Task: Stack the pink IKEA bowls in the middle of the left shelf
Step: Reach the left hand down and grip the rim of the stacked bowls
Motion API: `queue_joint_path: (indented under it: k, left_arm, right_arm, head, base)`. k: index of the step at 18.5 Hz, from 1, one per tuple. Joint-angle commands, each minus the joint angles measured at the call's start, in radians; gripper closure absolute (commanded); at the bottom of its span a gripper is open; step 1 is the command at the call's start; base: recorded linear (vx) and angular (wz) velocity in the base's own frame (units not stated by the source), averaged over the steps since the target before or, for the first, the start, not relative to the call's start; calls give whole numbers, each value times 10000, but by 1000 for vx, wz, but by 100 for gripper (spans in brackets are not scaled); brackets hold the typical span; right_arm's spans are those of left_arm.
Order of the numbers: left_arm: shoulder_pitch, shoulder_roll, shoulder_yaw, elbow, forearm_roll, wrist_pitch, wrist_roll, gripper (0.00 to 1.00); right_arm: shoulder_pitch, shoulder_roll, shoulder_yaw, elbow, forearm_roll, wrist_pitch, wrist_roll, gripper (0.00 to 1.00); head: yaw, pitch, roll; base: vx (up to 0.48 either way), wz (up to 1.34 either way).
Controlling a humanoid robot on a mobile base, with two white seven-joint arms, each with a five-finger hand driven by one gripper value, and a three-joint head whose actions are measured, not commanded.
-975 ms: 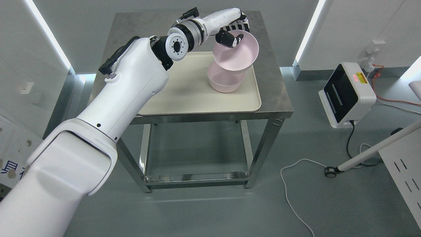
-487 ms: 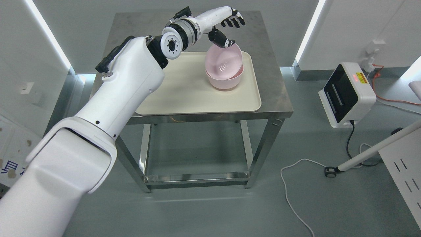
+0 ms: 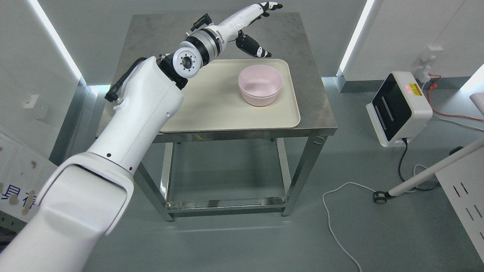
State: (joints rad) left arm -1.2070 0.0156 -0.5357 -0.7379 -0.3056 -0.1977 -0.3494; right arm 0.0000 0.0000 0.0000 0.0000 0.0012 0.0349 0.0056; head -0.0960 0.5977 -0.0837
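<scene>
Head view of the stacking task. Two pale pink, round, smooth-walled plastic bowls sit nested one inside the other, upright, on the right part of a cream rectangular tray with rounded corners. The tray rests on a square brushed-steel table with an open frame and a lower rail. The stack is level, with only a thin step of the lower bowl's rim showing beneath the upper one.

The left hand, at the end of a white arm that enters from the lower left, hangs above the far side of the table, beyond the bowls and clear of them. Its fingers are stretched out and spread, the thumb angled down toward the tray; nothing is held. The right arm is out of view.

Handling, as a judgement: the bowls look light, rigid and glossy, hence liable to slip and to slide on the tray if nudged. The rim is the likely purchase, thumb inside and fingers outside the wall; a lift at the upper rim alone may separate the pair.
</scene>
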Motion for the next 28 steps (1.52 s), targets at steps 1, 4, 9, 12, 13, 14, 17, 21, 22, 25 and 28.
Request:
queue_joint_path:
  k: [1, 4, 9, 12, 13, 14, 17, 21, 22, 25, 28]
  left_arm:
    - [2602, 1650, 1936, -5286, 3, -918, -1609, 10]
    - [2713, 2756, 1952, -5705, 3, -1855, -2547, 10]
    - [2728, 2760, 1539, -5721, -1203, -2057, -2780, 10]
    - [2744, 1537, 1063, -5538, -2754, -1920, -2795, 10]
    - [2744, 1061, 1031, -5446, -3214, -1858, -2795, 10]
    - [2728, 494, 1031, -5293, -3856, -1827, -2795, 10]
    - [2606, 19, 970, -4405, -5377, -1781, -2780, 11]
    - [1764, 19, 448, -3422, -5489, -588, -2642, 13]
    - [1640, 19, 479, -3283, -5489, -448, -2642, 13]
    - [1593, 19, 495, -3113, -5504, -416, -2641, 14]
    - [1700, 19, 387, -3083, -5504, -385, -2749, 17]
  right_arm:
    - [291, -175, -107, -337, -12, 3, 5, 0]
    - [291, -175, -108, -337, -12, -12, 5, 0]
    - [291, -175, -123, -337, -12, 4, 5, 0]
    - [291, -175, -107, -337, -12, 4, 5, 0]
    - [291, -175, -107, -337, -12, 4, 5, 0]
    - [291, -175, -123, -337, -12, 4, 5, 0]
    - [291, -175, -107, -337, -12, 4, 5, 0]
    - [291, -175, -123, -337, -12, -12, 5, 0]
    - [291, -175, -123, -337, -27, 3, 5, 0]
    - [291, -175, -123, -337, -12, -12, 5, 0]
    - [291, -175, -107, -337, -12, 4, 5, 0]
  head:
    - [0, 0, 0]
    - [0, 0, 0]
    - [0, 0, 0]
    - [0, 0, 0]
    - [0, 0, 0]
    - [0, 0, 0]
    - [0, 0, 0]
    - [0, 0, 0]
    - [0, 0, 0]
    - [0, 0, 0]
    - [0, 0, 0]
  base:
    - [0, 0]
    - [0, 0]
    - [0, 0]
    - [0, 0]
    - [0, 0]
    - [0, 0]
    - [0, 0]
    - [0, 0]
    - [0, 0]
    - [0, 0]
    - [0, 0]
